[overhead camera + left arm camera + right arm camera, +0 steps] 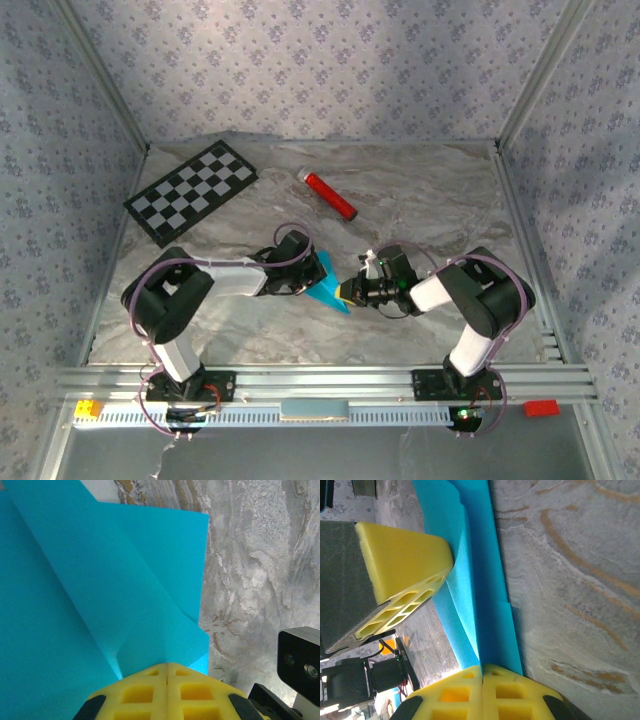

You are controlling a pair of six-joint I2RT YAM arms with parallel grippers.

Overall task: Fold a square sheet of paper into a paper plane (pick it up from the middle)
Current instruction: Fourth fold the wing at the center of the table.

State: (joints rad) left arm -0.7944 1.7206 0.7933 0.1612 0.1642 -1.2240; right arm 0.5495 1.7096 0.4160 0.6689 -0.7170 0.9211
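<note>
The cyan-blue sheet of paper point(329, 284) is folded into a narrow, pointed, layered shape, held on the table between my two grippers. My left gripper point(309, 282) is shut on its left side. In the left wrist view the yellow pads point(150, 690) meet on a crease, and the paper point(100, 580) fans out ahead of them. My right gripper point(349, 292) is shut on the paper's near tip. In the right wrist view the pads point(512, 692) pinch the folded edge of the paper point(487, 585). The left gripper's yellow finger point(400, 560) presses the paper further along.
A red cylinder point(330, 196) lies behind the grippers on the marbled table point(430, 190). A black-and-white checkerboard point(190, 190) sits at the back left. The right arm's black camera housing point(300, 662) is close beside the left gripper. Patterned walls enclose three sides.
</note>
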